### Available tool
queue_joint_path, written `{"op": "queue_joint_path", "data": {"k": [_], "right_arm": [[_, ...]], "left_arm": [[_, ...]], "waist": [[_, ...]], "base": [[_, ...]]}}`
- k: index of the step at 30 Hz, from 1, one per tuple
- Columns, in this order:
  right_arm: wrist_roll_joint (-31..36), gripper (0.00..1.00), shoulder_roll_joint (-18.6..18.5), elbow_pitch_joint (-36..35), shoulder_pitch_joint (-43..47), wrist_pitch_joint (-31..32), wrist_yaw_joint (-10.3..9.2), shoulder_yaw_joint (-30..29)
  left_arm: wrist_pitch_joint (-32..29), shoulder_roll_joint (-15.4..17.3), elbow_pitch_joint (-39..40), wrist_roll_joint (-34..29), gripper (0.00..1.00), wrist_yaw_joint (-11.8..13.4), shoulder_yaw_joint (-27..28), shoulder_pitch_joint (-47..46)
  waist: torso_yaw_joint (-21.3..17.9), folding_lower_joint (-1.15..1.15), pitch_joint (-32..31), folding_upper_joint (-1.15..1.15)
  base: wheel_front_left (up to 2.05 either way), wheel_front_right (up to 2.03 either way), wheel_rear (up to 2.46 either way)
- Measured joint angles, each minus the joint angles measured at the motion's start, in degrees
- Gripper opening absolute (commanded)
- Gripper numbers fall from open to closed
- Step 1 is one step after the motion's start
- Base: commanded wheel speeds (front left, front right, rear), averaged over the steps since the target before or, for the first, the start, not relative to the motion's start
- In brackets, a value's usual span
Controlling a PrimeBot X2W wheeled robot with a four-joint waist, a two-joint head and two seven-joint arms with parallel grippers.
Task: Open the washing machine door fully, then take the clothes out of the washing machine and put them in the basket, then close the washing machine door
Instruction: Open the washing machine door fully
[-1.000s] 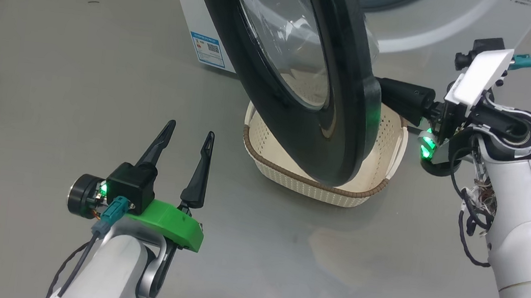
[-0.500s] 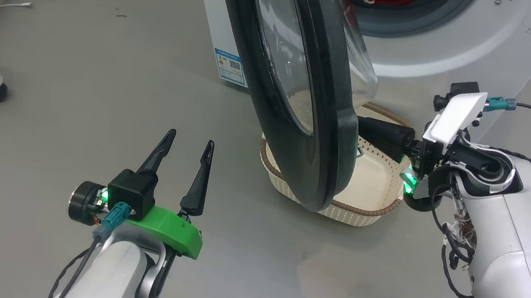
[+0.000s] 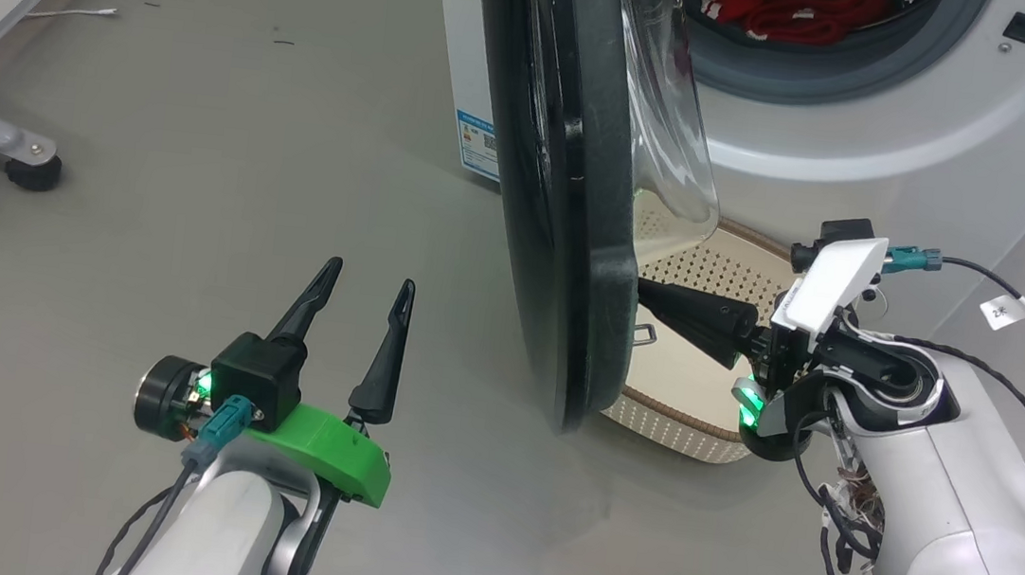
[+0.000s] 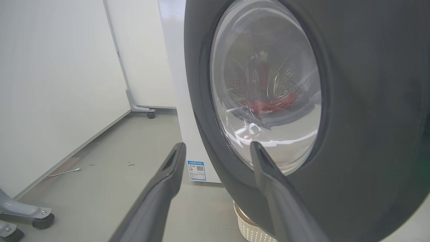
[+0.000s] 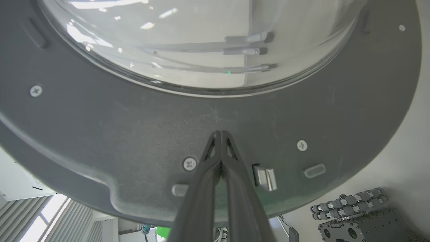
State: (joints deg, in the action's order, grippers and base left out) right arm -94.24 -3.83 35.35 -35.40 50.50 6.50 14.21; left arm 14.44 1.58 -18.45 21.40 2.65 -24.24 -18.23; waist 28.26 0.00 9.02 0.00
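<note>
The black washing machine door (image 3: 570, 189) stands edge-on in the head view, swung out from the white washing machine (image 3: 870, 144). Red clothes (image 3: 770, 10) lie in the drum. The cream basket (image 3: 685, 415) sits on the floor under the door, partly hidden by it. My right gripper (image 3: 643, 292) is shut, its tips against the door's inner face (image 5: 100, 134), just left of the metal latch (image 5: 267, 178); the right gripper (image 5: 220, 132) holds nothing. My left gripper (image 3: 370, 274) is open and empty on the door's outer side (image 4: 369, 134), a short way off it.
A grey stand's wheeled feet (image 3: 21, 164) sit on the floor at far left, beside a pale wall panel (image 4: 50, 84). A thin white cable (image 3: 75, 13) lies near the wall. A basket corner (image 4: 248, 232) shows below the door. Bare grey floor spreads around my left arm.
The head camera has shifted. The door has swung wider, from an angled face to edge-on, with my shut right gripper following against its inner side. My left arm has moved a little.
</note>
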Motion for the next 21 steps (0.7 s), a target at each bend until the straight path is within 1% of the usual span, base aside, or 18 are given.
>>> {"op": "queue_joint_path", "data": {"k": [5,9,17,21], "right_arm": [[-4.5,0.0,-0.19,-1.45,1.67,-0.9,0.01,3.97],[-6.51,0.0,0.11,-2.24,2.71,-2.29,0.15,6.84],[-9.0,0.0,0.0,-3.37,3.52,-5.65,0.16,10.14],[-9.83,0.0,0.1,-3.72,4.43,-7.6,0.18,10.68]], "left_arm": [[0.0,0.03,-0.22,-0.01,1.0,-0.01,-0.01,0.55],[0.0,0.03,-0.44,-0.01,1.0,-0.19,-0.08,0.92],[0.0,0.07,-0.75,-0.01,1.0,-0.24,-0.01,0.96],[0.0,0.1,-1.13,-0.33,1.0,-0.25,0.2,1.19]], "waist": [[0.84,0.0,-0.41,0.0],[1.23,0.0,-0.6,0.0],[1.56,0.0,-0.98,0.0],[1.37,0.0,-1.52,0.0]], "base": [[0.0,0.0,0.0],[0.0,0.0,0.0],[0.0,0.0,0.0],[0.0,0.0,0.0]]}}
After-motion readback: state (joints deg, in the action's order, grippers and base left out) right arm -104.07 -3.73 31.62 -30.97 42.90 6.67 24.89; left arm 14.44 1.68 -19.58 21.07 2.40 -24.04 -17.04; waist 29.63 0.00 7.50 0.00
